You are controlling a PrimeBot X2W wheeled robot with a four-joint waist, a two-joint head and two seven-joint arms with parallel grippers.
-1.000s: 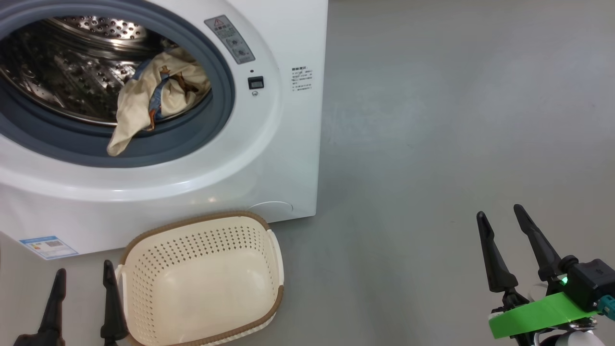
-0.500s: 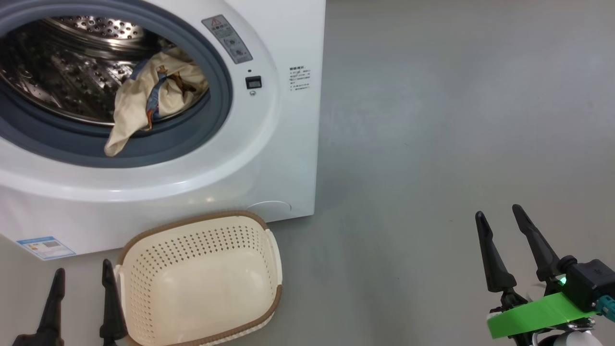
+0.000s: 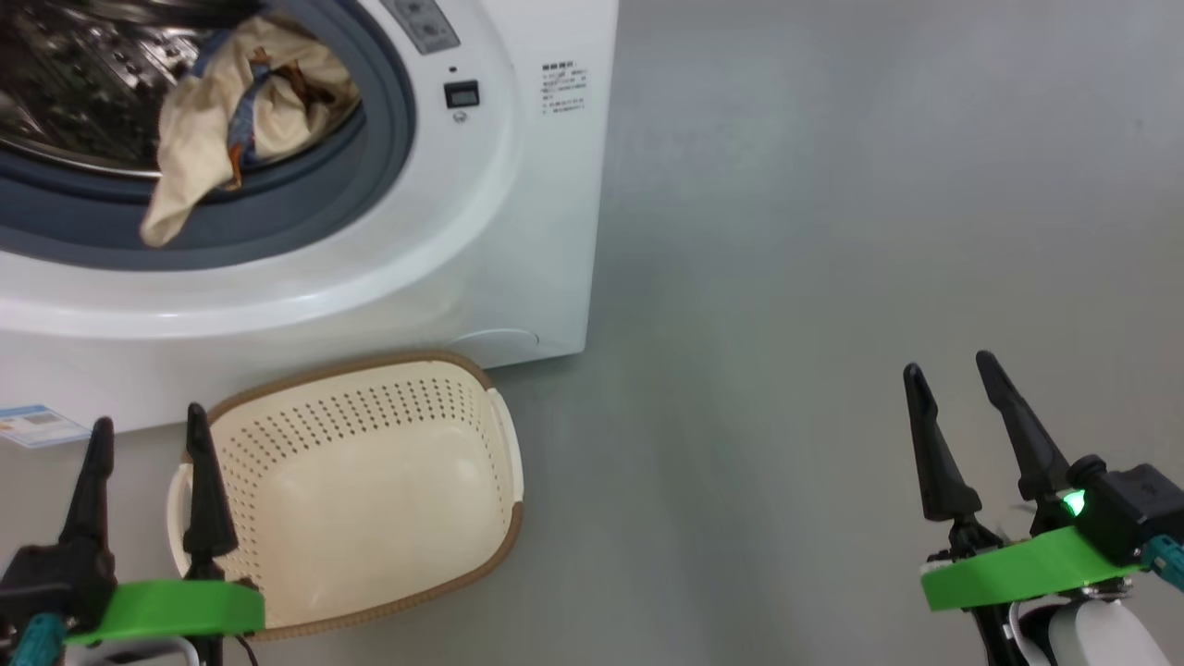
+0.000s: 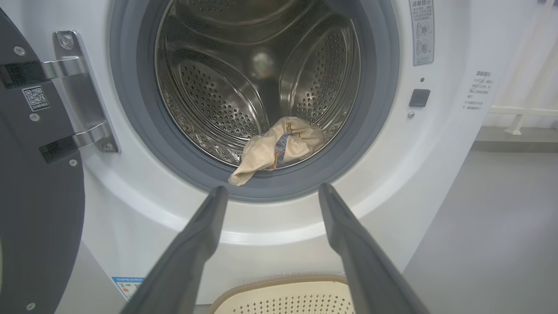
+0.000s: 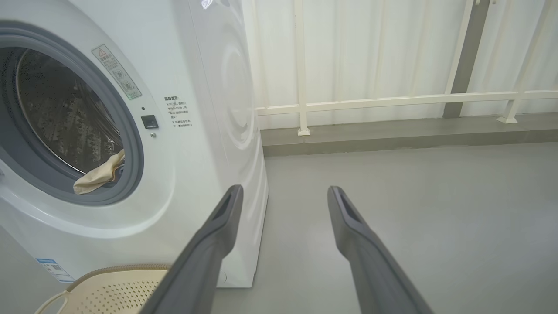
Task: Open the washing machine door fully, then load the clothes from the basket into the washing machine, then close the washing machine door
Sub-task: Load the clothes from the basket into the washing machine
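Left pincer (image 3: 148,416) agape near basket (image 3: 370,416)

Left end effector (image 3: 148,416) and right end effector (image 3: 949,363) share tapered black fingers (image 3: 934,462), green bands (image 3: 1017,569) and teal plugs (image 3: 1167,560).

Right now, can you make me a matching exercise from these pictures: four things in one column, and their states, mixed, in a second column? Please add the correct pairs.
Column one
1. basket
2. clothes
3. washing machine door
4. right gripper

Column two
A. swung open, beside the drum
B. open, over the bare grey floor
C. empty, on the floor before the washing machine
D. in the drum, one end draped over the grey rubber ring

Pairs: 1-C, 2-D, 3-A, 4-B
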